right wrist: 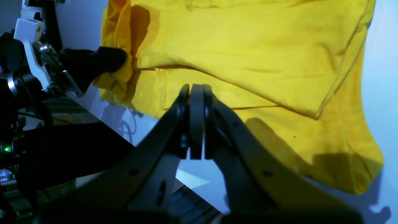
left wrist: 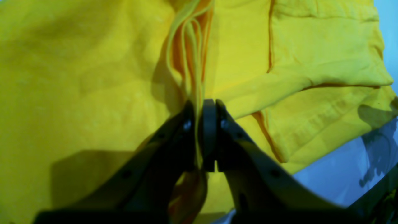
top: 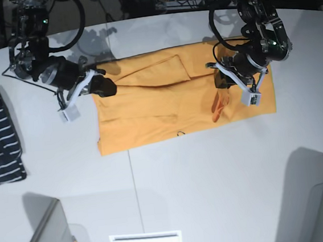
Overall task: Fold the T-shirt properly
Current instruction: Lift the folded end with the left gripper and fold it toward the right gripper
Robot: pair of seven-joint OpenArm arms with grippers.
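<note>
The T-shirt is lying spread across the middle of the white table, partly folded, with a sleeve flap doubled over its upper part. The left gripper is pinching a bunched ridge of cloth near the shirt's end on the base view's right, its jaws clenched on several gathered layers and lifting them off the table. The right gripper is hovering at the opposite edge with its jaws pressed together on nothing; no cloth is showing between them in its own wrist view. The main risk is lying in that imbalance: with only one end held, any pull is likely to be dragging the whole shirt along the table instead of laying a clean fold, and the sleeve flap could be sliding out of place. The pinch itself is gathering uneven layers, so a thin inner layer may be slipping free mid-lift, leaving a crooked crease. The empty gripper, sitting so close to the hem, could also be snagging or pushing the edge into wrinkles if it is travelling inward while shut. The striped garment is lying well apart and is posing no trouble.
</note>
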